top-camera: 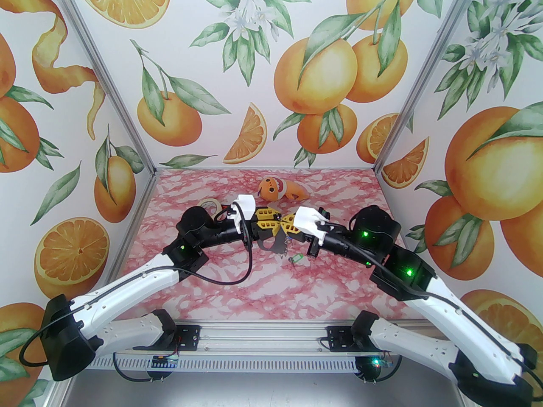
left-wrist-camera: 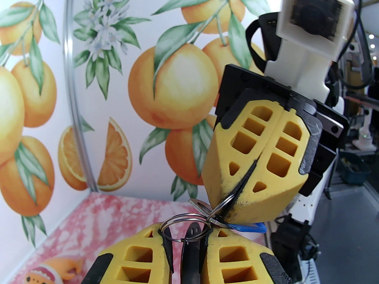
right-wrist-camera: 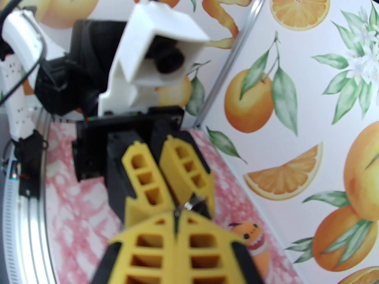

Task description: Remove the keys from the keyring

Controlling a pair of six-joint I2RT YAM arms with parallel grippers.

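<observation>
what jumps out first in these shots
The left gripper and right gripper meet tip to tip above mid-table, the right pinching a small ring with the dark keyring dangling below. A green key lies on the pink table, an orange plush toy behind.

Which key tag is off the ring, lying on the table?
The green tag, loose on the pink table; the blue tag hangs by the rings between the left claw and right claw.

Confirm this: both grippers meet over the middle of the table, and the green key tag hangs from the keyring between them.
Wrong about the tag. In the top view the green key tag lies on the table, off the keyring; the left gripper and right gripper do meet over the middle.
</observation>
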